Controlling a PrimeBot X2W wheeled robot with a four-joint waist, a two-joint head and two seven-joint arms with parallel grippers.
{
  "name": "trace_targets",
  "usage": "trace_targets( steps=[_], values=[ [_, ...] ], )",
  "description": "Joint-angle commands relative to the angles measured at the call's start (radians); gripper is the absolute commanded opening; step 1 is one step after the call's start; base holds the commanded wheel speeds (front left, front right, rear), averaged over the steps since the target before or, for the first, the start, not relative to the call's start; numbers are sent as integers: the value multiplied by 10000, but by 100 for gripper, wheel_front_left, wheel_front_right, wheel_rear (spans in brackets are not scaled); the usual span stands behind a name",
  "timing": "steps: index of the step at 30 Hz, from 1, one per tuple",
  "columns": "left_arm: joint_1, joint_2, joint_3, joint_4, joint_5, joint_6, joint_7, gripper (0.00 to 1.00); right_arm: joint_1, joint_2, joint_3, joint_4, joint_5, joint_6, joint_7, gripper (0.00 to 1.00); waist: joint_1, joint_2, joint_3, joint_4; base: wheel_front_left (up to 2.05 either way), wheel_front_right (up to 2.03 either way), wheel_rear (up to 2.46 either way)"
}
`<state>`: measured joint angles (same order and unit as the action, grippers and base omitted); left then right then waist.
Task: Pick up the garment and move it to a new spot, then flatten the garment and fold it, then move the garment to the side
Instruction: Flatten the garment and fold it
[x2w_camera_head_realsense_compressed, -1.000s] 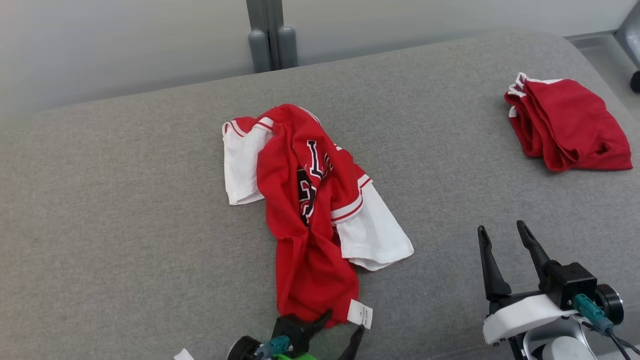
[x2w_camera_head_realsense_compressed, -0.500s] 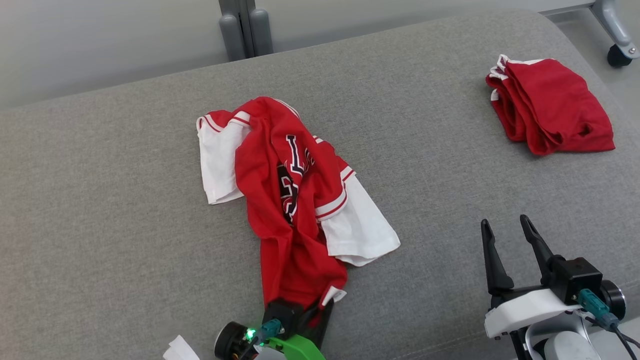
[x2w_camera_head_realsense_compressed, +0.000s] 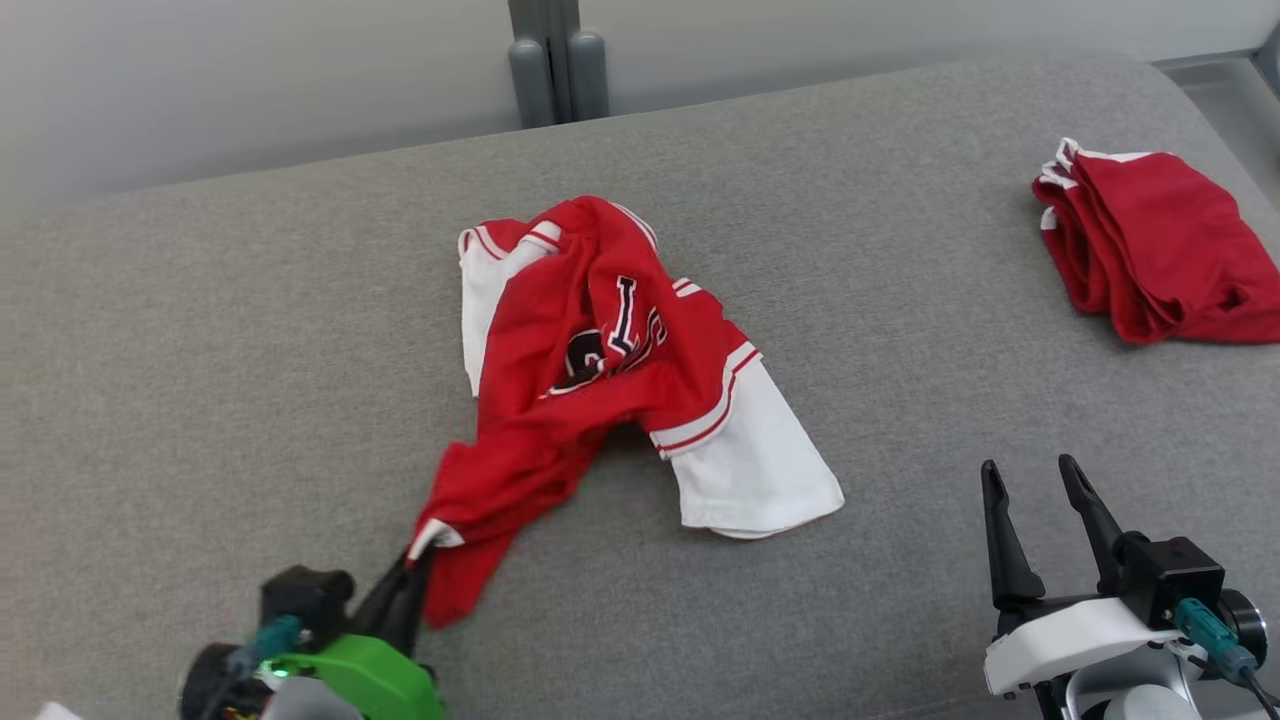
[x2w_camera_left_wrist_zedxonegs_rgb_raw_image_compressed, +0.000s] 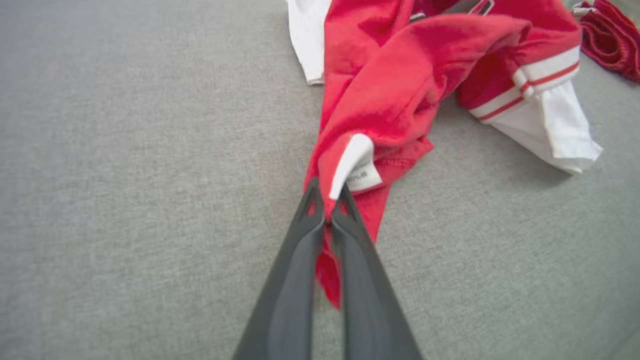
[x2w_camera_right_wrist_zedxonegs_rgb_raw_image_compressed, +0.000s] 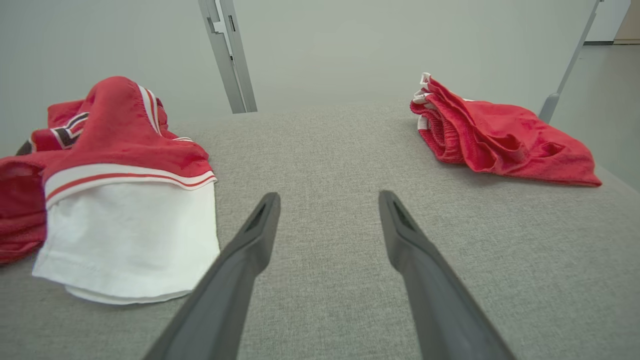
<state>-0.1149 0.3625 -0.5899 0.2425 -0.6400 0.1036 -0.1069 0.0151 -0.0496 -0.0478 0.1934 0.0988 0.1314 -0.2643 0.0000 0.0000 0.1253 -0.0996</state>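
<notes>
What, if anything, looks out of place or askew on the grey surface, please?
The red and white jersey lies bunched and twisted rather than flat, one corner strung out to the left gripper, which is shut on the hem beside the white label. The folded red garment at the far right looks tidy; nothing seems torn.

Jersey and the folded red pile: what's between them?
Just bare grey cushion between jersey and pile, clear in the head view.

Garment red, white sleeves — surface grey.
</notes>
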Motion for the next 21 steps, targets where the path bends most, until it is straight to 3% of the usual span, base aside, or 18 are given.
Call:
trace_targets(
  steps=[1,7,11,14,18,20,21],
  values=[
    [169,549,238,-615,-38,144,333,0,19,-18,15,1,43,-16,1,100,0,0,-122,327,0,0,0],
    [82,2575,1257,-2162,2,558,1250,0,-138,-21,125,89,95,-16,2,100,0,0,-210,672,0,0,0],
    [-62,3422,1480,-2140,387,500,1230,0,-168,-21,184,159,113,-16,2,100,0,0,-264,721,0,0,0],
    [175,3611,1254,-1800,722,393,1100,0,-156,-23,242,213,140,-16,2,100,0,0,-291,658,0,0,0],
    [725,3323,905,-1286,818,374,699,0,-64,-21,206,247,196,-16,2,100,0,0,-295,515,0,0,0],
    [1004,3037,790,-1007,864,507,294,21,18,-21,163,251,202,-16,2,100,0,0,-313,476,0,0,0],
    [1160,2931,705,-838,967,562,39,39,67,-21,142,266,196,-16,2,100,0,0,-329,460,0,0,0]
  ],
)
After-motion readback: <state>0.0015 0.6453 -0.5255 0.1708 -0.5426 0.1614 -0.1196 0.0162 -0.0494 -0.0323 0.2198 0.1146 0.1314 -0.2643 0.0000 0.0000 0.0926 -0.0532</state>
